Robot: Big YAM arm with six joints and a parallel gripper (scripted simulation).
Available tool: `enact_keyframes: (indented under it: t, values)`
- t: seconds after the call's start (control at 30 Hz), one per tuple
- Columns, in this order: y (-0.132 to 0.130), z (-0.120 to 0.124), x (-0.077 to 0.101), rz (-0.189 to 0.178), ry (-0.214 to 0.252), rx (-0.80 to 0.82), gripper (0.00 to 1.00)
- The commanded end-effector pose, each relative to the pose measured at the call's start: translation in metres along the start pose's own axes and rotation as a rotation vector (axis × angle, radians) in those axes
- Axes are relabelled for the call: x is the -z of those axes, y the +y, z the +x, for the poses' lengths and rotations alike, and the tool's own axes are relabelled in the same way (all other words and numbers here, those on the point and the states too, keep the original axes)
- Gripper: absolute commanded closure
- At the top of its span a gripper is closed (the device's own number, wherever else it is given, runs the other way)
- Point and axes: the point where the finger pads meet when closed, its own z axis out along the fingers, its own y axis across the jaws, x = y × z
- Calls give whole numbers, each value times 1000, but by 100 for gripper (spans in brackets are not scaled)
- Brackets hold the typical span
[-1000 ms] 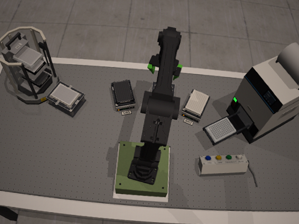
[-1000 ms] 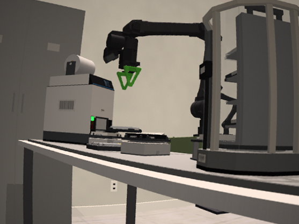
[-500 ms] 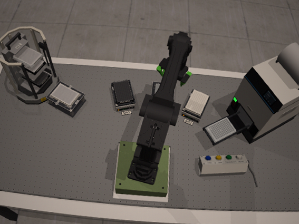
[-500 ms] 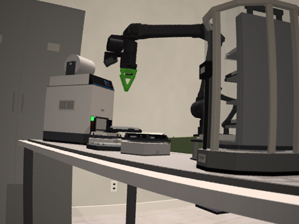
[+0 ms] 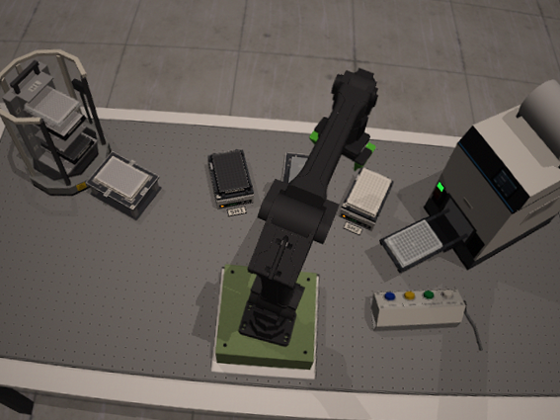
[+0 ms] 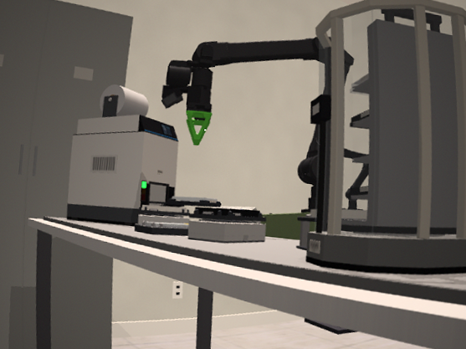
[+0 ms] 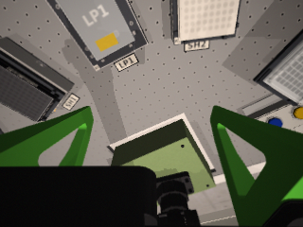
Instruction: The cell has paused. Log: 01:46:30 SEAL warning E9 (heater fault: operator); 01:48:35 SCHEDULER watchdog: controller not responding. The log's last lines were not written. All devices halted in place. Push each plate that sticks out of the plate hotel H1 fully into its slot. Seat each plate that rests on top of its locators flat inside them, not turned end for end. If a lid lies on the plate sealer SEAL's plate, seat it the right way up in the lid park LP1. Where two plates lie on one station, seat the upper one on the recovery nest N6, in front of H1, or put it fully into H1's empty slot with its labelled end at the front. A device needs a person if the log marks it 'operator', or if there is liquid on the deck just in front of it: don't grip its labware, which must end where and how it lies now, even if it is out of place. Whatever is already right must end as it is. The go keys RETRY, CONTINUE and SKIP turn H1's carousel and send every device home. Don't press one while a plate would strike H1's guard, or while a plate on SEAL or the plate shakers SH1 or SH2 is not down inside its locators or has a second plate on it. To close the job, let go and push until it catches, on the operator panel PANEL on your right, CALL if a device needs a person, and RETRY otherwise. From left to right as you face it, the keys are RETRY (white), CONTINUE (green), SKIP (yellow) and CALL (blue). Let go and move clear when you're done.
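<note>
My gripper (image 6: 196, 130) is open and empty, high above the back of the deck between lid park LP1 (image 7: 97, 29) and shaker SH2; its green fingers also show in the top view (image 5: 340, 142). LP1 is bare, with an orange mark. A dark plate (image 5: 229, 171) lies on SH1 and a white plate (image 5: 369, 191) on SH2. A white plate (image 5: 413, 242) sits on SEAL's (image 5: 517, 171) extended tray. Hotel H1 (image 5: 50, 124) holds a white plate (image 5: 53, 105) on its top shelf. A white plate (image 5: 121, 177) lies on nest N6 in front of H1. PANEL (image 5: 416, 308) stands at the front right.
My arm's green base (image 5: 266, 319) stands at the front middle of the deck. H1's guard cage (image 6: 402, 135) rises tall on the left. PANEL's cable (image 5: 474, 331) trails to its right.
</note>
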Motion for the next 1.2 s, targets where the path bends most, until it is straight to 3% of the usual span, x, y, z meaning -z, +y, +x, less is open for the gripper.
enact_keyframes:
  t: [0.0,0.47,0.5,0.93,1.17]
  values:
    - [-14,8,0,0,9,29,0]
    - [-47,7,-6,3,27,30,0]
    - [-51,9,1,2,8,-4,0]
    - [-84,24,1,5,10,-382,0]
    - [-105,33,1,5,10,-360,0]
